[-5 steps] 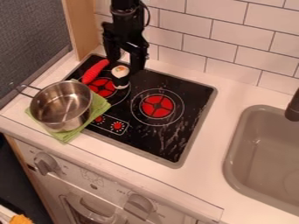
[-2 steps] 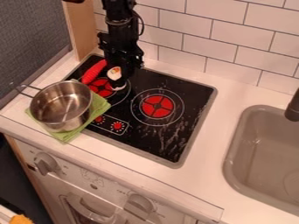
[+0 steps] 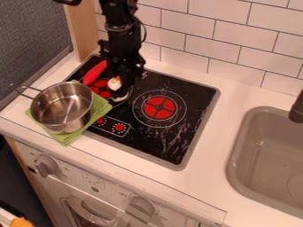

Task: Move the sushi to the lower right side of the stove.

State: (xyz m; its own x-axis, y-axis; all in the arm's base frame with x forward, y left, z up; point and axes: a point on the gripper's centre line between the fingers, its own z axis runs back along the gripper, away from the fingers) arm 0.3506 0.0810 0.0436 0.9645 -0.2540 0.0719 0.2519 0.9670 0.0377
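The sushi (image 3: 114, 83) sits on the upper-left burner of the stove (image 3: 149, 142), right at my gripper (image 3: 122, 88), and I can't tell whether I have hold of it. I judge I'm at the grasp, so next comes a sure grip, then a lift. The red utensil (image 3: 95, 73) and metal pot (image 3: 61, 107) crowd the left, so I'd carry right over flat glass, stopping short of the lower-right rim.

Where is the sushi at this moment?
In the camera view, the sushi is at the gripper, over the stove's left burner, just right of the red handle and the pot.
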